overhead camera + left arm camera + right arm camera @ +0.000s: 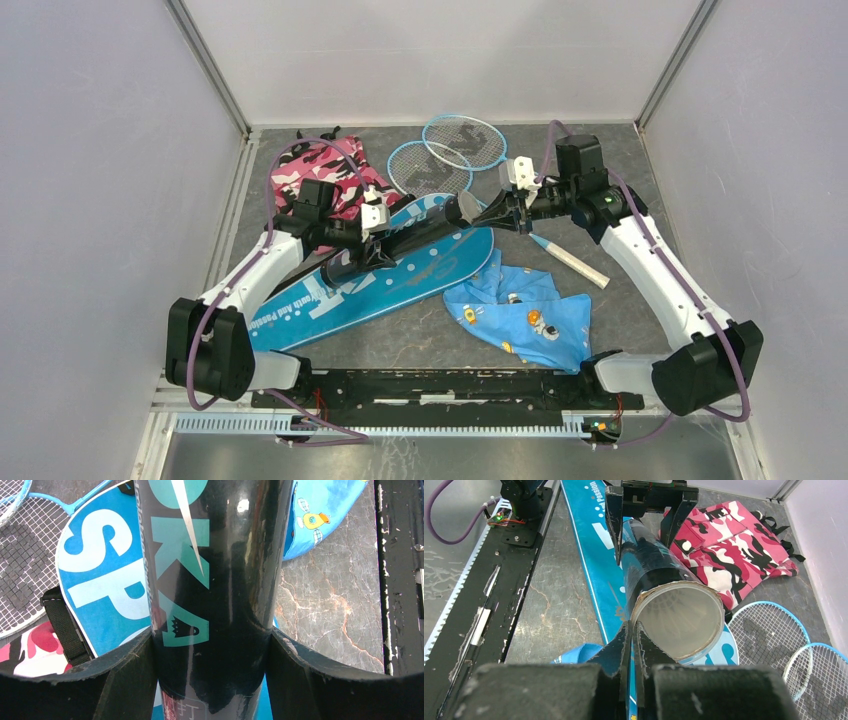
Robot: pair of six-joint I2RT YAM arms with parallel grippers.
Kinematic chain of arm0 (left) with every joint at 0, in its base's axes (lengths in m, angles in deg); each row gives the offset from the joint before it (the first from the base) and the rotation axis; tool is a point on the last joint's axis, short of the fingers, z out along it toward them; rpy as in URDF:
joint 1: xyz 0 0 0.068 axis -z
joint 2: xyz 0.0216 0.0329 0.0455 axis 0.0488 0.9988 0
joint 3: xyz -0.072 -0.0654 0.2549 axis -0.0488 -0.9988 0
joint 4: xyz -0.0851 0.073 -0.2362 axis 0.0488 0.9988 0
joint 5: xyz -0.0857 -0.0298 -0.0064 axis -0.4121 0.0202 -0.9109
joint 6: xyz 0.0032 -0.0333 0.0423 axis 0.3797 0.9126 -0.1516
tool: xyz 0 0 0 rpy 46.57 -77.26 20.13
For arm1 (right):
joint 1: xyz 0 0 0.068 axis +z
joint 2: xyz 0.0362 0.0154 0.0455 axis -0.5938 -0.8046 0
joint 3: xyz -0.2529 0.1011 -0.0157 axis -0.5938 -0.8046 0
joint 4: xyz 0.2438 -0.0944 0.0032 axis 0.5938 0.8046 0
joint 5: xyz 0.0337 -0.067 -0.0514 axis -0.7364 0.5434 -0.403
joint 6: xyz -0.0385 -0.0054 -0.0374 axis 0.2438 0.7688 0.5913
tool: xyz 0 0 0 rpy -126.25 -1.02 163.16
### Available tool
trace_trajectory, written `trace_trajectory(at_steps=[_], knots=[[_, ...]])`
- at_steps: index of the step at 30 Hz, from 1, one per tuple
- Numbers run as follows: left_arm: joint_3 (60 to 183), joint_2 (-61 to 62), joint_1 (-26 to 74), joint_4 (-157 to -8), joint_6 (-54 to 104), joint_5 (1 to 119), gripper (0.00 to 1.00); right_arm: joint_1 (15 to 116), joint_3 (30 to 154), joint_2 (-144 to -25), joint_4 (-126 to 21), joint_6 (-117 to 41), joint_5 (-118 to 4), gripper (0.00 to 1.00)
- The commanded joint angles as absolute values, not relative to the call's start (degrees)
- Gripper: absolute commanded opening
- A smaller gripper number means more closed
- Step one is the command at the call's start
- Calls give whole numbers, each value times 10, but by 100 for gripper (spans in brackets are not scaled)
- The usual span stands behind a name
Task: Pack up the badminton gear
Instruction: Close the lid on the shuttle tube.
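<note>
Over table (400, 345), tube (225, 580) in left hand (211, 637)

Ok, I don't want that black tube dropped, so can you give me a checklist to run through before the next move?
1. Grip of left pincer on black tube: ok, fingers press both sides.
2. Tube's mouth capped and facing right pincer: ok.
3. Hold of right pincer on the rim: cannot tell; it is shut right at the rim.
4. Any shuttlecocks inside the tube: cannot tell.
5. Both racquets inside SPORT cover: not ok, they lie outside it.
</note>
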State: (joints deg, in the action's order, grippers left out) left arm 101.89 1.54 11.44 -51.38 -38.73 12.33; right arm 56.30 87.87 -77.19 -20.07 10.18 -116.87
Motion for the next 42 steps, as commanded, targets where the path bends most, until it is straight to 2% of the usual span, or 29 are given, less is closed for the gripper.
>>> trace_trajectory(at_steps=[1,13,29,42], knots=[[1024,7,118,-526,-415,104,2,567,885,-779,-197,107,-1194,6],[1021,2,118,-526,-419,102,2,567,892,-779,-175,130,-1183,29],[1008,-13,119,-526,-438,87,2,567,885,-781,-209,94,-1144,42],[1008,-19,119,-527,-442,81,2,567,874,-784,-205,100,-1147,58]])
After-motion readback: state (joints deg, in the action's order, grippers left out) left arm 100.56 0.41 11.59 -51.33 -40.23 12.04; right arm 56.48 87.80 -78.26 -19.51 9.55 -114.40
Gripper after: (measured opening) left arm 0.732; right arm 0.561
